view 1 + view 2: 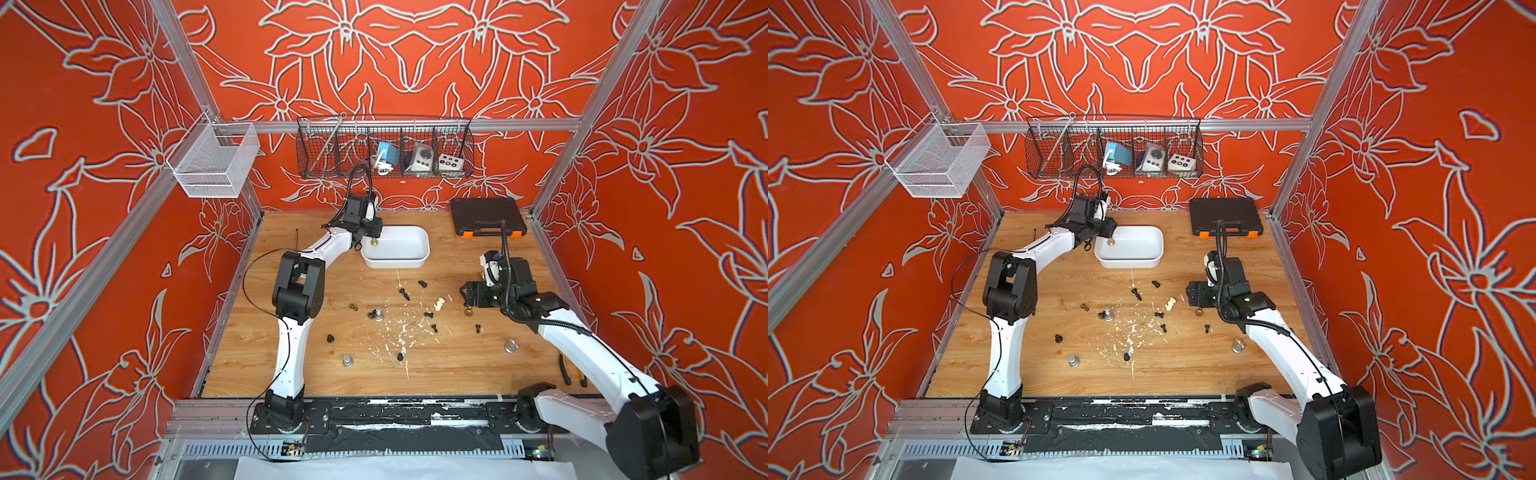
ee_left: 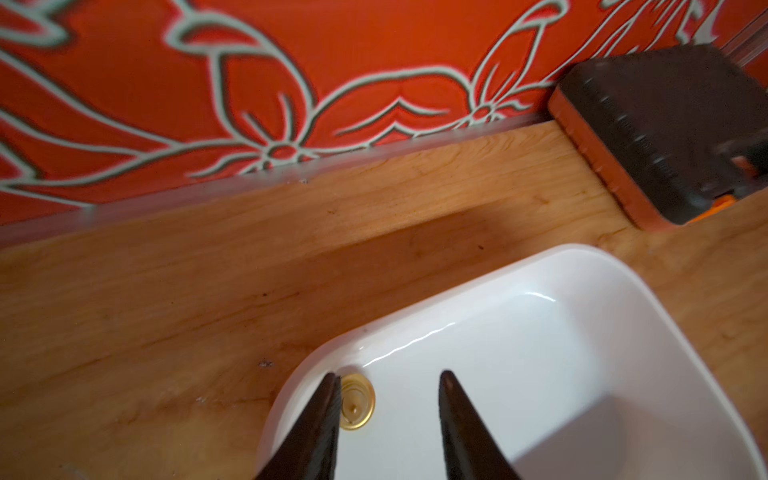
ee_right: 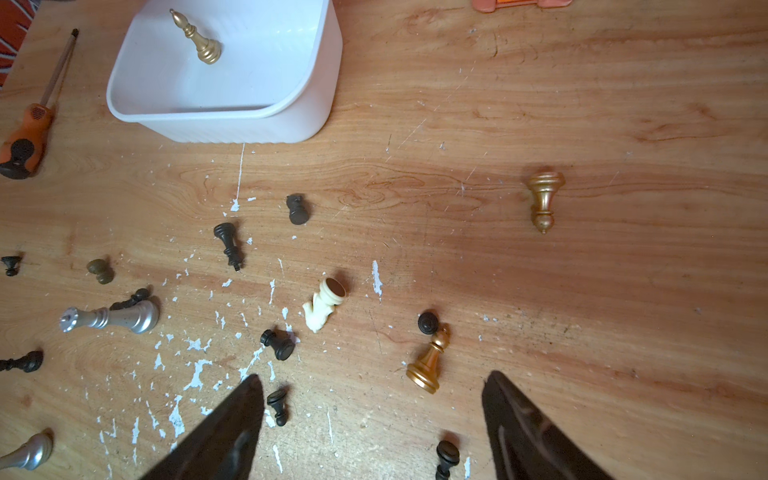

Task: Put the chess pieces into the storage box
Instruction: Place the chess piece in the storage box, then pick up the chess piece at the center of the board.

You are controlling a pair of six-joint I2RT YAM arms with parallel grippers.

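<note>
The pieces lie scattered over the middle of the table, most tipped on their sides. There are tiny black ones, a cream one and a silver one at the left of the right wrist frame. A gold pawn lies at lower centre. One gold bishop already stands upright in the box, at the upper left of that frame.

All look hard and smooth. The metallic ones are probably heavier and slick, and the black ones are light enough to skid or pop free. Lying pieces will likely roll, so the best hold is across the narrow stem just above the base.

The right gripper hangs over the pawn with its fingers wide apart and nothing between them. The left gripper is over the box corner, at the bottom of its wrist frame. Its fingers are apart, with the bishop just beside one finger and not clamped; whether they touch is unclear.
</note>
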